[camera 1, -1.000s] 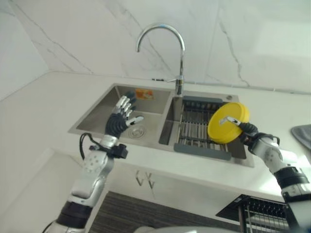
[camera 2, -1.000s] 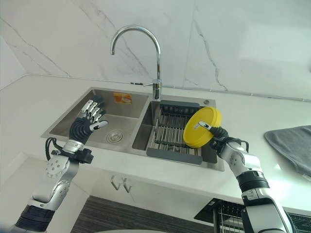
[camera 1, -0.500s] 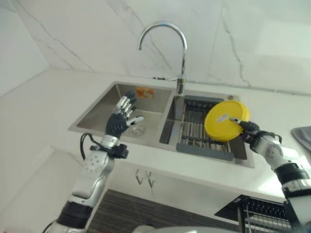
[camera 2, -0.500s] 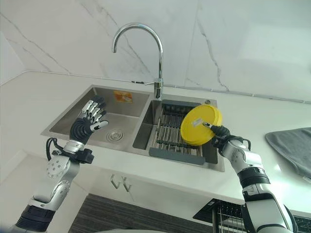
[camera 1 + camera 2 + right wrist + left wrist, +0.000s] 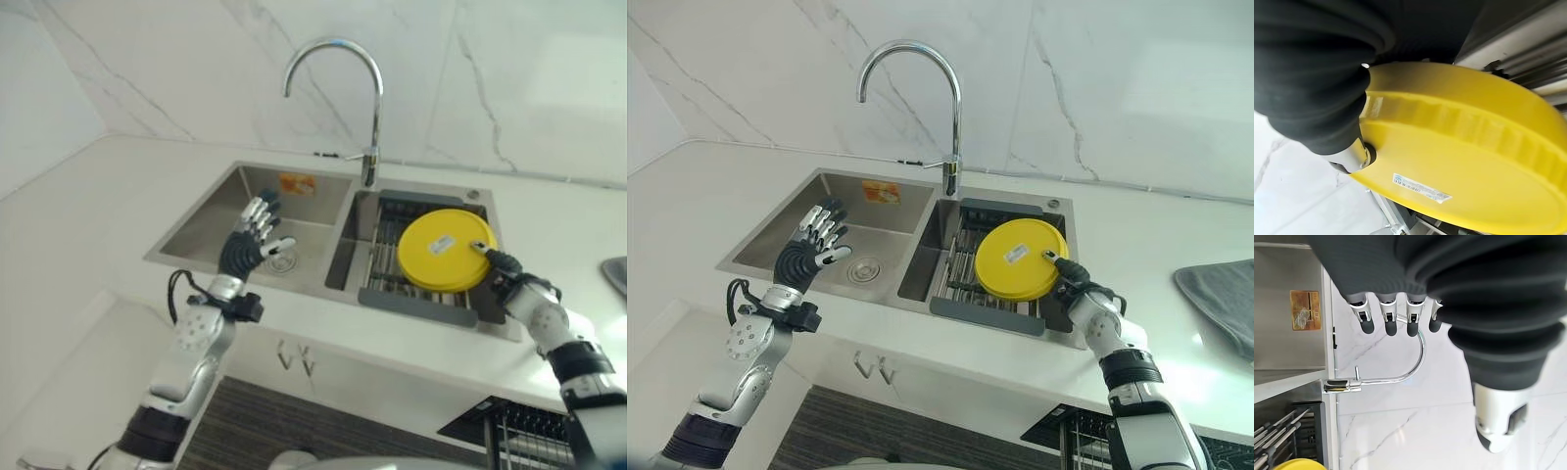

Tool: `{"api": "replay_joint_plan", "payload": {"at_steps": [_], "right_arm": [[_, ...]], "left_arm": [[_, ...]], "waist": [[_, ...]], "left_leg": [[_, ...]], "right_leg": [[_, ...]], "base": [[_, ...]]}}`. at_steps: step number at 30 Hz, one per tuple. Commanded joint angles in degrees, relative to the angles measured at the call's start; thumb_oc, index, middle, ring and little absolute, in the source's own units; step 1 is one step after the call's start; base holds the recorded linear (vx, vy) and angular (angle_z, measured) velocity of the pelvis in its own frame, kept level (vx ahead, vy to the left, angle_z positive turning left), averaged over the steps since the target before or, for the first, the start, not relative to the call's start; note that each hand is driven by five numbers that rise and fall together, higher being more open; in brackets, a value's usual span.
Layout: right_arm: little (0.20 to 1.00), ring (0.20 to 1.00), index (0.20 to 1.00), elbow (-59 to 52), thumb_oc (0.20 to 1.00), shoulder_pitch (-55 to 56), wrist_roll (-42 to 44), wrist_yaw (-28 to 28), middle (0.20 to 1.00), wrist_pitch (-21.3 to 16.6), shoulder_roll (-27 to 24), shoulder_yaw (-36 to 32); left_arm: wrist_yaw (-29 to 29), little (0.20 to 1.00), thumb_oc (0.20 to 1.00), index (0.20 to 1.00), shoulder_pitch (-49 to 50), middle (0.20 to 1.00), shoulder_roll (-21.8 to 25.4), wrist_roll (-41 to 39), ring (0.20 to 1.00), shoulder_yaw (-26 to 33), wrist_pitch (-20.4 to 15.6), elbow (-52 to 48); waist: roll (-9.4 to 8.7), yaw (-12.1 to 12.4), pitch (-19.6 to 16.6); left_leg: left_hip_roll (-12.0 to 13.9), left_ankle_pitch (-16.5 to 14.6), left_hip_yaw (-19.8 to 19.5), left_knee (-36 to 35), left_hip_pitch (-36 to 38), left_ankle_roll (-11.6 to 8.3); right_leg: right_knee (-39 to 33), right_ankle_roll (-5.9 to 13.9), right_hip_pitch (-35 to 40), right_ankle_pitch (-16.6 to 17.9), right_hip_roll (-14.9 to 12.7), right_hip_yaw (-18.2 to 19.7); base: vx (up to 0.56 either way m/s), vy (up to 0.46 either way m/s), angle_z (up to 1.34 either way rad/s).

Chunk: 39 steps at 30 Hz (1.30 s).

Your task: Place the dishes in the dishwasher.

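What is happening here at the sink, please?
The robot's right hand grips a yellow plate by its edge and holds it, underside up, over the drying rack in the right basin of the sink. The left hand is raised over the left basin with fingers spread, holding nothing. A dishwasher rack shows below the counter at the robot's right.

This is a kitchen. A shiny metal double sink (image 5: pixel 838 230) sits in a white surface (image 5: pixel 1156 245), with a tall curved tap (image 5: pixel 921 88) over it and a drying rack (image 5: pixel 965 264) in one side. The wall (image 5: pixel 1117 88) is white marble, cupboard doors (image 5: pixel 872 377) sit below, and a grey cloth (image 5: pixel 1225 299) lies nearby.
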Motion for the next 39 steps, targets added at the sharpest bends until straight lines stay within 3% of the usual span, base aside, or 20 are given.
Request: {"api": "replay_joint_plan", "payload": {"at_steps": [1, 8, 13, 15, 19, 21, 22, 23, 26, 27, 28, 30, 34, 36, 39], "right_arm": [[0.200, 0.200, 0.200, -5.21, 0.200, -2.95, 9.31, 4.50, 0.200, -5.70, 2.70, -1.06], [0.200, 0.200, 0.200, -17.51, 0.200, 4.62, 13.59, 5.63, 0.200, -10.87, 5.81, -4.71], [0.200, 0.200, 0.200, -28.23, 0.200, 9.98, 11.45, 3.99, 0.200, -13.74, 6.21, -9.69], [0.200, 0.200, 0.200, -29.94, 0.200, 10.49, 10.62, 4.17, 0.200, -14.59, 6.28, -10.76], [0.200, 0.200, 0.200, -31.50, 0.200, 10.21, 11.16, 4.64, 0.200, -15.66, 6.48, -11.69], [0.200, 0.200, 0.200, -32.56, 0.200, 10.53, 10.75, 4.92, 0.200, -16.29, 7.62, -12.24], [0.200, 0.200, 0.200, -33.26, 0.200, 11.00, 10.58, 4.94, 0.200, -17.25, 8.54, -12.59], [0.200, 0.200, 0.200, -34.68, 0.200, 12.50, 8.51, 3.37, 0.200, -18.32, 9.25, -14.22], [0.200, 0.200, 0.200, -35.19, 0.200, 14.69, 12.23, 4.71, 0.200, -18.00, 8.91, -16.34], [0.200, 0.200, 0.200, -35.43, 0.200, 15.28, 12.82, 5.35, 0.200, -18.00, 8.87, -16.71], [0.200, 0.200, 0.200, -36.05, 0.200, 15.79, 14.53, 6.57, 0.200, -17.97, 8.86, -16.43], [0.200, 0.200, 0.200, -35.59, 0.200, 15.28, 15.20, 7.53, 0.200, -18.59, 8.02, -16.41], [0.200, 0.200, 0.200, -36.34, 0.200, 14.01, 17.98, 9.44, 0.200, -20.27, 7.37, -15.86], [0.200, 0.200, 0.200, -38.48, 0.200, 13.97, 17.04, 9.54, 0.200, -21.42, 9.66, -14.35], [0.200, 0.200, 0.200, -41.18, 0.200, 14.21, 16.13, 7.11, 0.200, -22.76, 12.45, -13.68]], "left_arm": [[-1.87, 1.000, 1.000, 1.000, -2.44, 1.000, 3.45, -1.04, 1.000, 1.38, -1.74, -0.80], [-4.37, 1.000, 1.000, 1.000, 1.63, 1.000, 3.24, -1.45, 1.000, 4.35, -0.87, -2.03], [-6.25, 1.000, 1.000, 1.000, 5.87, 1.000, 1.82, -1.58, 1.000, 7.03, -2.72, -3.35], [-6.05, 1.000, 1.000, 1.000, 6.73, 1.000, 1.15, -1.40, 1.000, 7.47, -4.07, -3.46], [-5.29, 1.000, 1.000, 1.000, 7.26, 1.000, 0.09, -0.45, 1.000, 8.07, -6.14, -4.20], [-5.40, 1.000, 1.000, 1.000, 6.54, 1.000, -0.27, -0.63, 1.000, 7.87, -6.82, -3.85], [-5.70, 1.000, 1.000, 1.000, 5.46, 1.000, -0.20, -0.78, 1.000, 7.45, -7.24, -2.85], [-6.32, 1.000, 1.000, 1.000, 4.44, 1.000, 0.13, -1.20, 1.000, 7.42, -7.18, -2.47], [-8.33, 1.000, 1.000, 1.000, 4.12, 1.000, 0.72, -0.51, 1.000, 7.48, -6.22, -3.04], [-8.74, 1.000, 1.000, 1.000, 4.48, 1.000, 0.96, -0.15, 1.000, 7.53, -6.36, -3.14], [-8.53, 1.000, 1.000, 1.000, 5.19, 1.000, 1.47, 0.14, 1.000, 7.72, -6.74, -3.40], [-9.48, 1.000, 1.000, 1.000, 5.94, 1.000, 2.01, -0.21, 1.000, 8.33, -7.19, -3.53], [-7.76, 1.000, 1.000, 1.000, 5.07, 1.000, 2.52, -0.41, 1.000, 7.65, -7.64, -3.55], [-6.85, 1.000, 1.000, 1.000, 5.34, 1.000, 2.44, 0.62, 1.000, 7.69, -8.10, -3.62], [-6.88, 1.000, 1.000, 1.000, 5.18, 1.000, 2.76, 0.65, 1.000, 8.28, -7.33, -3.73]], "waist": [[-3.78, -0.18, -1.37], [-2.50, -2.32, -1.58], [-1.62, -4.07, -1.48], [-1.74, -3.90, -1.19], [-3.55, -2.42, 0.73], [-3.44, -3.25, 1.05], [-3.06, -4.60, 1.14], [-2.99, -6.03, 1.37], [-3.38, -7.10, 1.75], [-3.46, -7.10, 1.79], [-3.77, -6.73, 1.91], [-3.72, -5.58, 1.86], [-3.54, -4.26, 0.89], [-3.38, -2.73, 0.23], [-3.57, -1.26, -0.88]], "left_leg": [[-1.24, -4.90, 2.60, -0.01, 1.25, 0.45], [0.36, -4.07, 4.55, -0.01, 1.22, -0.25], [0.99, -3.36, 4.02, -0.01, 0.39, -0.78], [0.22, -2.89, 1.66, -0.01, 0.76, -0.80], [-3.56, -4.83, -3.25, 11.36, -3.46, -0.16], [-4.04, -6.13, -1.79, 8.83, -2.46, 0.96], [-3.92, -6.22, -0.22, 5.38, -0.30, 1.54], [-5.14, -6.45, -1.39, 1.94, 1.85, 2.38], [-6.97, -6.63, -3.76, 0.43, 2.74, 3.23], [-7.12, -6.65, -3.60, 0.18, 2.89, 3.14], [-7.13, -6.89, -2.14, -0.01, 3.06, 3.10], [-6.72, -7.39, 0.69, -0.01, 2.93, 3.19], [-7.32, -6.34, 1.49, -0.01, 0.70, 4.99], [-7.26, -5.74, 2.80, -0.01, -0.29, 5.67], [-6.95, -5.15, 4.05, -0.01, -1.32, 5.64]], "right_leg": [[0.04, -0.12, 1.28, -3.00, -0.84, 1.87], [0.04, -0.82, 0.25, -3.22, 0.63, 3.33], [0.04, -1.06, -1.27, -3.15, 1.59, 6.06], [0.04, -1.03, -2.04, -2.35, 1.34, 7.55], [0.04, -0.91, -2.33, -0.26, -0.49, 9.66], [0.04, -0.07, -3.16, 1.03, -1.53, 9.68], [0.04, 1.26, -4.49, 2.38, -2.71, 9.49], [0.04, 3.51, -7.08, 4.97, -4.49, 10.99], [0.96, 4.04, -9.25, 7.56, -5.72, 12.78], [1.56, 4.14, -10.05, 8.66, -5.98, 11.70], [3.16, 4.67, -11.63, 9.68, -5.86, 7.91], [6.12, 4.94, -11.91, 8.29, -4.92, 2.07], [14.33, 2.32, -10.06, 2.90, -3.11, 0.62], [17.05, 1.75, -7.30, 2.27, -4.99, -0.28], [15.98, 2.53, -3.42, 2.72, -7.84, -1.13]], "base": [[0.02, -0.157, 0.02], [0.03, -0.209, 0.00], [-0.03, -0.043, -0.05], [-0.15, 0.134, -0.10], [-0.20, 0.253, -0.59], [-0.22, 0.428, -0.64], [-0.28, 0.632, -0.11], [-0.29, 0.646, -0.10], [-0.18, 0.409, -0.19], [-0.17, 0.292, -0.09], [-0.13, 0.176, -0.31], [-0.19, 0.167, -0.92], [-0.23, 0.078, -0.61], [-0.25, -0.102, -0.44], [-0.15, -0.222, -0.65]]}}
